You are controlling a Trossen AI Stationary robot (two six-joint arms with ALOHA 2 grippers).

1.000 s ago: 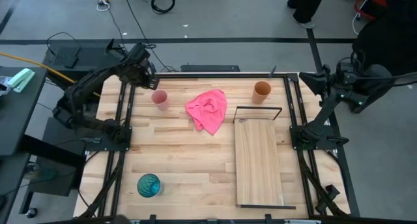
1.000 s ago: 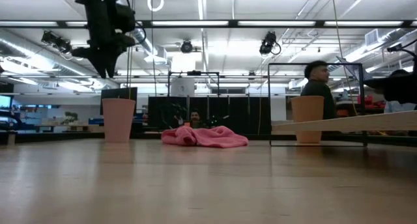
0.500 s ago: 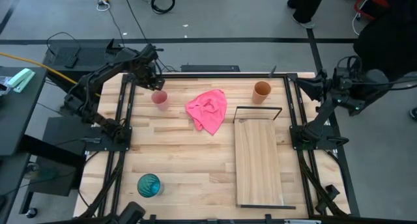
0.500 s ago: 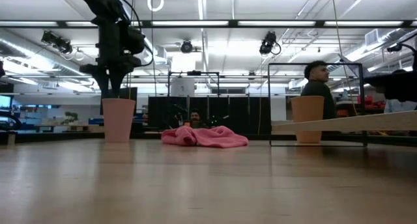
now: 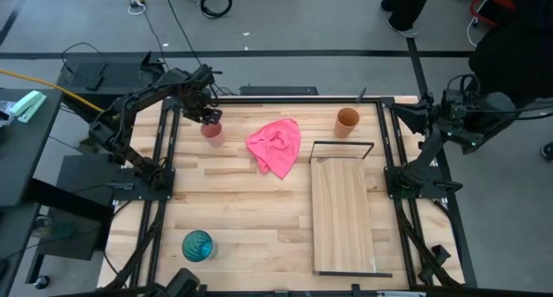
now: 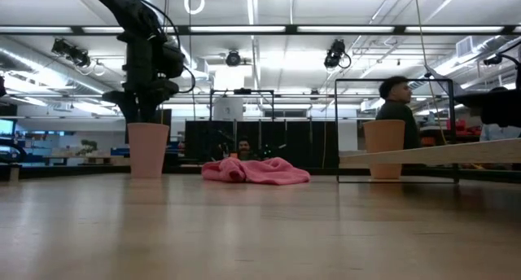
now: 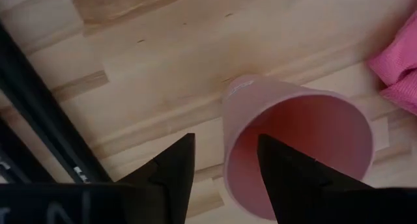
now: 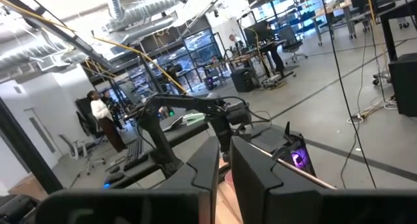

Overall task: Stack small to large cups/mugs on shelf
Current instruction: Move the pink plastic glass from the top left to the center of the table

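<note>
The left hand (image 7: 221,175) hangs open just above the pink cup (image 7: 296,152), one finger (image 7: 287,172) over its mouth, the other outside its rim.

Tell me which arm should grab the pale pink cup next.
Left. The left gripper hovers directly over the pale pink round handleless cup, jaws open astride its rim. The right gripper waits above the table's far right corner.

Matt pink cup (image 7: 296,146), light wooden shelf (image 5: 344,215), soft pink cloth (image 5: 276,146)
</note>
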